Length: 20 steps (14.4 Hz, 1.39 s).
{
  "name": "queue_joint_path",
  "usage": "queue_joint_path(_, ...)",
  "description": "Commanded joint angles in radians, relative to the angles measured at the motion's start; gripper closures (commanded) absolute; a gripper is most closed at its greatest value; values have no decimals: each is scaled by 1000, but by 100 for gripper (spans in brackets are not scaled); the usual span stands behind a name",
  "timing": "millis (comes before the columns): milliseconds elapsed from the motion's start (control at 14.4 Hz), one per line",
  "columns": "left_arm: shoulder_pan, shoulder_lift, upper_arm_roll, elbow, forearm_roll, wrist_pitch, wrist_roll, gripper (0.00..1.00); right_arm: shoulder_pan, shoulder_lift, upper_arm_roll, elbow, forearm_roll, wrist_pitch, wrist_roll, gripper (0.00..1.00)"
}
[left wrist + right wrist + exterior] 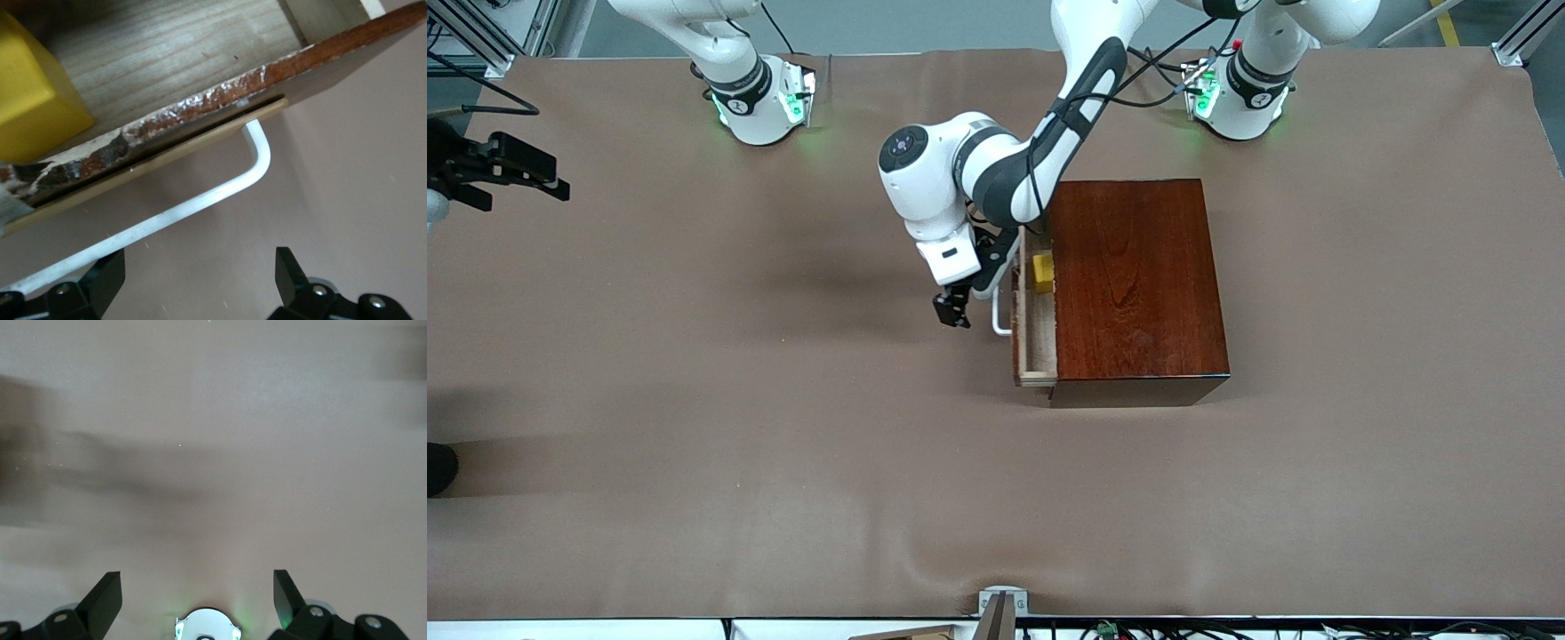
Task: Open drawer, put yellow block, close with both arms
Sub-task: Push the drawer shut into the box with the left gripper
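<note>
drawer (1035, 342) partly out of wooden box (1134, 284), yellow block (1042, 272) inside.
left gripper (953, 310) hung in front of drawer just off white handle (200, 200), fingers (100, 280) spread apart, holding nothing. right gripper (511, 169) waited above tabletop (738, 444) at right arm's end, fingers (103, 597) wide apart, empty. block sat on pale drawer floor, against the box opening.

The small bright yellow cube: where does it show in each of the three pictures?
Front view: the small bright yellow cube lies in the slightly open drawer's pale wood tray.
Left wrist view: the cube sits at the picture's edge, on the tray floor.
Right wrist view: not in it.
Shared landmark: the white U-shaped bar handle.
</note>
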Motion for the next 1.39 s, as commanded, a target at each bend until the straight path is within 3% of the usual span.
queue_joint_path(0, -1, -21, 17, -21, 33, -104, -14, 0, -16, -27, 6, -27, -15, 11, -40, 0)
queue_joint_path(765, 40, -22, 29, -22, 19, -142, -16, 0, -18, -27, -1, -29, -15, -3, -40, 0)
queue_joint_path(1043, 30, -28, 6, -12, 16, -103, 36, 0, -16, -27, -20, -27, -15, -9, -40, 0)
queue_joint_path(1321, 11, -210, 3, -24, 32, -104, 201, 0, -13, -25, -18, -29, -13, -12, -40, 0)
